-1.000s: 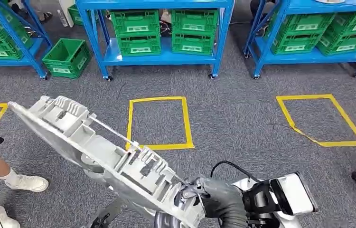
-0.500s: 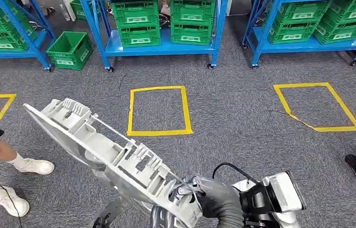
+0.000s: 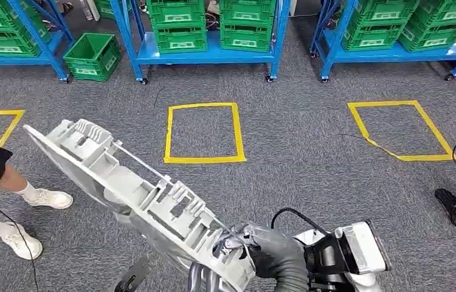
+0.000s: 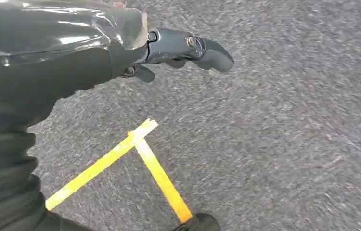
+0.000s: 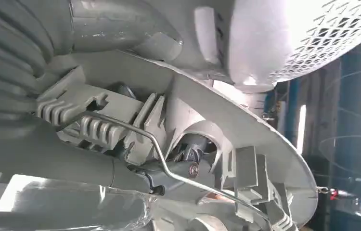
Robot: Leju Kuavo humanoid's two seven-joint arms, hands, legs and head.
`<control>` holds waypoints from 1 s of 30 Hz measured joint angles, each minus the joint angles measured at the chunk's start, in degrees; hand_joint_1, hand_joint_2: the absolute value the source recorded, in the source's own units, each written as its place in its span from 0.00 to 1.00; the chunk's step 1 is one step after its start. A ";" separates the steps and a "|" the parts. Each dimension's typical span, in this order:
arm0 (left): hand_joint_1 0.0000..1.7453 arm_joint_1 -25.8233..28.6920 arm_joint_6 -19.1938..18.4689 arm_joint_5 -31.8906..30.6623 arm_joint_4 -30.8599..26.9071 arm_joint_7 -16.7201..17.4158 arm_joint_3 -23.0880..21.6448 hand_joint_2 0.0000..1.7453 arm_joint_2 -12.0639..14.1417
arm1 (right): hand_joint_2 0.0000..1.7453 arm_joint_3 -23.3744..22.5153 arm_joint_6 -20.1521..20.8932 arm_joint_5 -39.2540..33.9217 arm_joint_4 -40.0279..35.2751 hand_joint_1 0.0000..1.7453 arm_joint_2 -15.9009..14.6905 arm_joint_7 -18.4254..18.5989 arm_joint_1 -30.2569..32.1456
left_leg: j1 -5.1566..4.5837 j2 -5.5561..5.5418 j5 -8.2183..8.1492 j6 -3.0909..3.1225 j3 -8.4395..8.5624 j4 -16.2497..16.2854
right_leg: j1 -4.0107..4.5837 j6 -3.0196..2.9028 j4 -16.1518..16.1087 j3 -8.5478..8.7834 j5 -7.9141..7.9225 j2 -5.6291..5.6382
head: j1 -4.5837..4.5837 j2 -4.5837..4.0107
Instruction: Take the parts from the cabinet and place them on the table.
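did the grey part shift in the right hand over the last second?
No. The grey part sits the same against the right hand; the shelves and tape squares slid across the head view, so the camera moved.

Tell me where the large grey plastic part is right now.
In the head view the grey plastic part is held off the carpet by the right hand, slanting up toward the robot's left, just short of the middle yellow tape square.

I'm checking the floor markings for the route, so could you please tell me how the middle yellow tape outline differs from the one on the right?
The middle tape outline is a neat, closed rectangle, wider than tall; the right tape outline is wider and skewed. The middle one's edges lie flat and straight, while the right one's near-left edge is kinked. Both are yellow tape on grey carpet, before the blue shelving.
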 joint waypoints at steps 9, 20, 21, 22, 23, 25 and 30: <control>0.00 0.23 0.18 -0.77 0.00 0.20 0.18 1.00 0.13 | 1.00 0.35 0.11 0.04 0.04 1.00 -0.09 -1.86 -0.23 | 0.04 -0.12 1.85 -0.33 -3.85 1.82 | -2.26 2.92 2.24 2.87 -3.35 0.26 | 0.13 0.00; 0.00 0.45 -0.13 -2.01 -0.13 0.31 1.01 1.00 0.94 | 1.00 0.33 0.83 0.61 0.04 1.00 0.57 -4.53 -0.44 | 0.29 -0.43 -7.29 -3.44 -13.30 21.43 | -1.67 -1.31 0.64 1.82 -2.14 0.56 | -0.11 0.00; 0.00 0.54 -0.22 -2.10 -0.13 0.31 1.05 1.00 1.03 | 1.00 0.33 1.05 0.79 0.09 1.00 0.57 -4.81 -0.47 | 0.28 -0.43 -6.48 -3.25 -12.84 20.92 | -1.49 -1.38 0.65 1.75 -2.08 0.51 | -0.11 0.00; 0.00 0.57 -0.28 -2.30 -0.15 0.31 1.07 1.00 1.09 | 1.00 0.33 1.44 1.07 0.11 1.00 0.57 -5.23 -0.58 | 0.26 -0.43 -4.52 -2.91 -10.93 17.67 | -1.33 -1.41 0.65 1.76 -1.99 0.50 | -0.11 0.00; 0.00 0.57 -0.30 -2.40 -0.17 0.33 1.09 1.00 1.20 | 1.00 0.33 1.79 1.33 0.11 1.00 0.57 -5.60 -0.73 | 0.20 -0.40 -2.06 -2.46 -8.10 12.55 | -1.12 -1.50 0.65 1.82 -1.93 0.50 | -0.11 0.00; 0.00 0.49 -0.28 -2.47 -0.31 0.33 1.14 1.00 1.61 | 1.00 0.33 2.03 1.49 0.09 1.00 0.70 -6.06 -1.01 | -0.21 0.27 -0.13 -0.95 -3.11 3.48 | -0.98 -1.34 0.58 1.92 -1.81 0.45 | -0.05 0.00; 0.00 0.54 -0.33 -2.49 -0.57 0.39 1.18 1.00 2.01 | 1.00 0.31 2.16 1.57 0.15 1.00 0.90 -6.23 -1.42 | -0.15 -0.08 1.35 0.15 -3.14 1.48 | -0.34 -0.07 0.53 1.14 -1.26 -0.09 | -0.17 0.00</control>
